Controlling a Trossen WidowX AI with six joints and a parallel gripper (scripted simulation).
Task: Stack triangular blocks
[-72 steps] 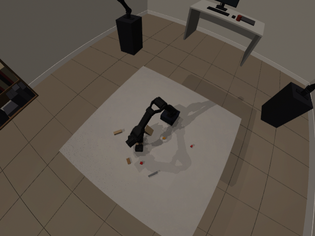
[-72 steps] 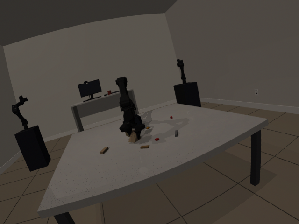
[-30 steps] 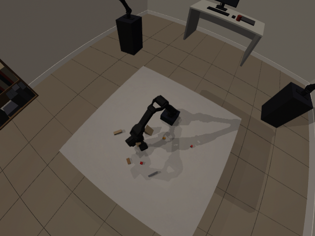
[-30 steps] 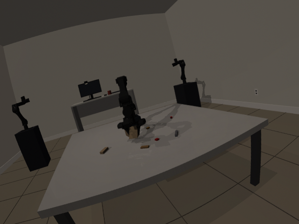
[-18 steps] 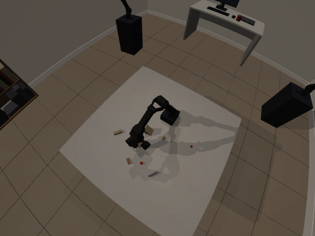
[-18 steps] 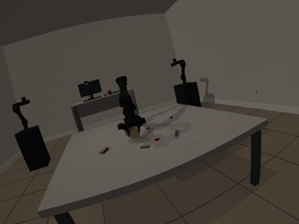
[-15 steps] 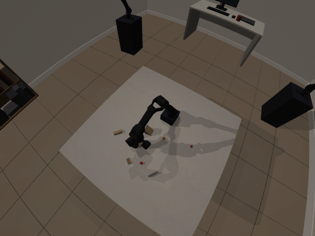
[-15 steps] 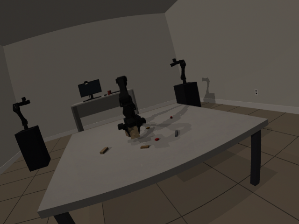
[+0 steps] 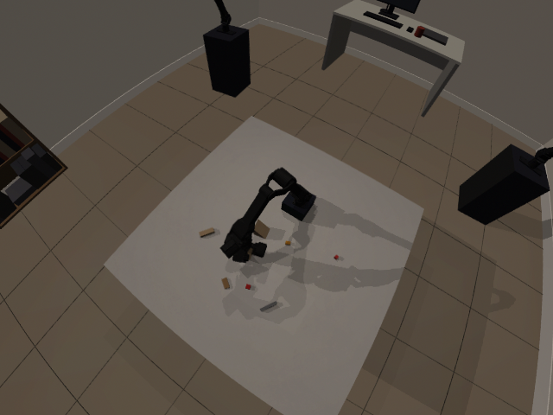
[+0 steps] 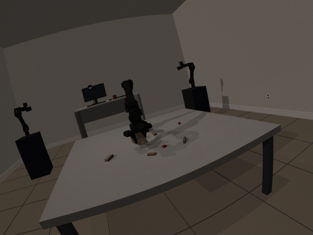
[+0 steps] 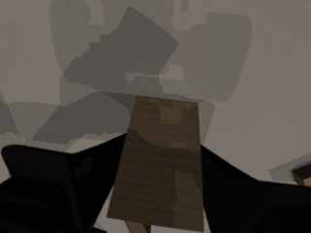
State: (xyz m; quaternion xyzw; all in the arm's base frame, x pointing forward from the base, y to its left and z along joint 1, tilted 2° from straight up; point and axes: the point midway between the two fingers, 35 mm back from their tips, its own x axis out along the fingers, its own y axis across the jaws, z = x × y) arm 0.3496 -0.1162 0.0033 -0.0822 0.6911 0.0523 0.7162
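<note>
Quick headcount for anyone curious: I get two triangular wooden blocks (image 9: 261, 229) (image 10: 141, 139) (image 11: 160, 160), two smaller rectangular wooden blocks (image 9: 206, 232) (image 9: 225, 283) (image 10: 108, 157) (image 10: 151, 153), two little red blocks (image 9: 247, 286) (image 9: 336, 257) (image 10: 164, 146) (image 10: 179, 123), one orange block (image 9: 288, 243) (image 10: 154, 134) and one gray bar (image 9: 269, 306) (image 10: 184, 139). Then there's one white table (image 9: 178, 285) (image 10: 121, 176), three black robot arms (image 9: 255, 207) (image 9: 223, 15) (image 9: 543, 155) (image 10: 129, 97) (image 10: 23, 124) (image 10: 191, 73), two black pedestals (image 9: 227, 62) (image 9: 495, 185) (image 10: 33, 156) (image 10: 196, 99), one desk (image 9: 365, 14) (image 10: 106, 115), one monitor (image 9: 403, 3) (image 10: 94, 92), one red mug (image 9: 418, 31) (image 10: 114, 96), one bookshelf (image 9: 48, 181) and one wall outlet (image 10: 268, 96). Oh, and the desk has one keyboard (image 9: 383, 19), at least from the top view. Pretty dim in there, so that's just what I can make out.
</note>
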